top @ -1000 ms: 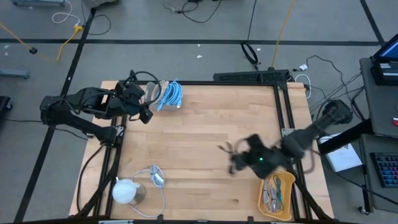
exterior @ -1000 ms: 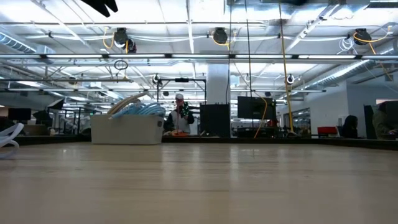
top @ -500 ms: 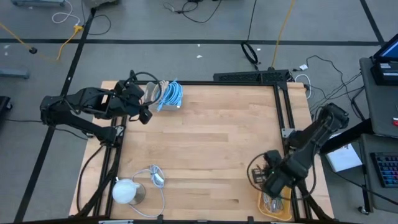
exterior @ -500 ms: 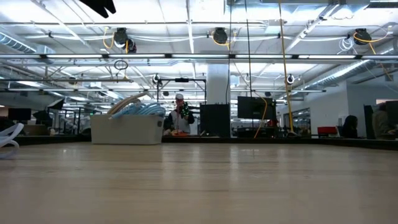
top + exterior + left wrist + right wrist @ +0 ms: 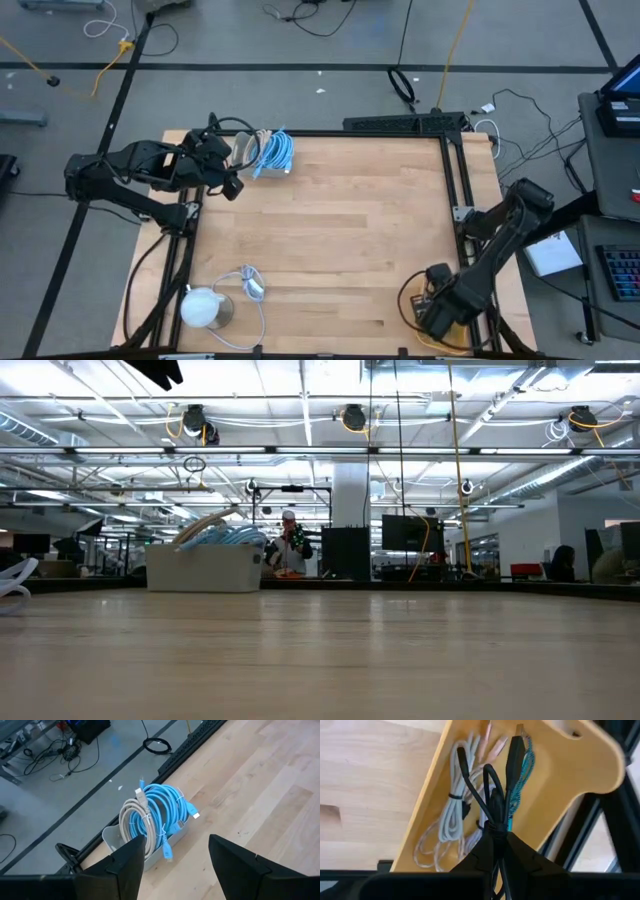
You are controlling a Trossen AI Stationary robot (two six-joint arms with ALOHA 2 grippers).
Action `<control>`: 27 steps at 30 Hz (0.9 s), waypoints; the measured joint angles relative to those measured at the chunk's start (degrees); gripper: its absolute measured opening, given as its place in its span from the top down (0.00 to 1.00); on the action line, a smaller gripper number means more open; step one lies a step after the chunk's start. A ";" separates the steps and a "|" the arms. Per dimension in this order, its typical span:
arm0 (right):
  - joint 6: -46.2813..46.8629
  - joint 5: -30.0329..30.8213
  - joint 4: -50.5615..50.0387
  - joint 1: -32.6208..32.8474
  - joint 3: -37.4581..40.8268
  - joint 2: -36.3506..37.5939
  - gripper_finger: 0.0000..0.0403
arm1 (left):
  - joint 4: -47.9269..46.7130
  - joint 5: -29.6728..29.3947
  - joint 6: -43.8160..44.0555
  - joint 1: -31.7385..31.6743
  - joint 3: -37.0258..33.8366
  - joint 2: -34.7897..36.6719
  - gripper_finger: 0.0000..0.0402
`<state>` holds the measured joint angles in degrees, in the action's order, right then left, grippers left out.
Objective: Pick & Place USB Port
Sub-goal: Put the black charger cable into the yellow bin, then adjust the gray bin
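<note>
Wood-topped table [image 5: 330, 230] in a bright open workshop, cables strewn on the floor around it. Right claw [image 5: 496, 847]: pressed together on a bundled black cable [image 5: 490, 795], held over the yellow tray [image 5: 560, 780] at the table's near right corner; other coiled cables already lie in the tray. Left claw [image 5: 172, 852]: spread, empty, waiting by the white bin [image 5: 112, 837] of blue and beige cables at the far left. Step judged: placing. Next move calls for lowering into the tray and parting the fingers.
</note>
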<state>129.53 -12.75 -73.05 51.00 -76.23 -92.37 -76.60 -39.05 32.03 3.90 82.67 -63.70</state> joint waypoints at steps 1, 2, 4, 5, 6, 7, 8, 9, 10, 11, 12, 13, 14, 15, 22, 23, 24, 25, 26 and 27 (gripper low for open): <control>-0.14 0.18 0.13 0.00 0.00 -0.67 0.96 | 0.00 0.00 0.00 0.00 0.00 0.00 0.44; -0.31 0.05 0.09 -0.04 0.00 -1.31 0.96 | 0.02 0.00 -0.02 0.00 0.00 0.00 0.44; -0.57 -0.64 -0.60 -0.02 0.00 -2.38 0.96 | 0.04 0.00 -0.02 0.00 0.00 0.00 0.44; -0.73 -0.85 -1.06 0.00 0.00 -2.86 0.96 | 0.04 0.01 -0.02 0.00 0.00 0.00 0.44; -1.01 -0.94 -1.12 0.05 0.00 -3.23 0.95 | 0.07 0.03 -0.05 0.00 0.00 0.00 0.44; -1.16 -1.07 -1.09 0.23 0.00 -3.45 0.94 | 0.07 0.04 -0.08 0.00 0.00 0.00 0.44; -1.18 -1.40 -0.94 0.49 0.00 -3.52 0.91 | 0.07 0.04 -0.06 0.00 0.00 0.00 0.44; -1.20 -1.78 -0.66 0.64 0.00 -3.52 0.88 | 0.09 0.06 -0.04 0.00 0.00 0.00 0.44; -1.21 -2.11 -0.77 0.78 0.00 -3.46 0.85 | 0.09 0.27 -0.06 0.00 0.00 0.00 0.44; -1.20 -2.17 -0.95 0.89 0.00 -3.24 0.83 | 0.09 0.46 -0.24 0.00 0.00 0.00 0.44; -1.22 -2.17 -0.96 1.04 0.00 -2.98 0.81 | 0.09 0.46 -0.26 0.00 0.00 0.00 0.44; -1.32 -2.06 -0.95 1.13 0.00 -2.59 0.79 | 0.11 0.46 -0.26 0.00 0.00 0.00 0.44; -1.38 -1.43 -0.91 1.23 0.00 -2.13 0.77 | 0.11 0.48 -0.26 0.00 0.00 0.00 0.44; -1.43 -0.90 -0.91 1.24 0.00 -1.73 0.76 | 0.11 0.48 -0.26 0.00 0.00 0.00 0.44; -2.11 1.02 -1.50 0.92 0.00 1.45 0.74 | 0.11 0.50 -0.26 0.00 0.00 0.00 0.44; -2.10 1.67 -1.86 0.75 0.00 2.14 0.74 | 0.11 0.53 -0.26 0.00 0.00 -0.02 0.44; -2.09 3.06 -2.43 0.48 0.00 2.96 0.75 | 0.11 0.56 -0.26 0.00 0.00 -0.02 0.44; -2.12 4.72 -3.34 0.12 0.00 3.93 0.75 | 0.11 0.57 -0.26 0.00 0.00 -0.04 0.44; -2.31 6.90 -4.41 -0.35 0.00 5.03 0.75 | 0.11 0.59 -0.26 0.00 0.00 -0.04 0.44; -2.64 10.13 -5.56 -0.96 0.00 6.19 0.75 | 0.11 0.59 -0.28 0.00 0.00 -0.04 0.44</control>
<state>126.90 -2.61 -78.61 50.04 -76.23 -86.18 -76.49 -38.46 31.75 3.90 82.67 -63.75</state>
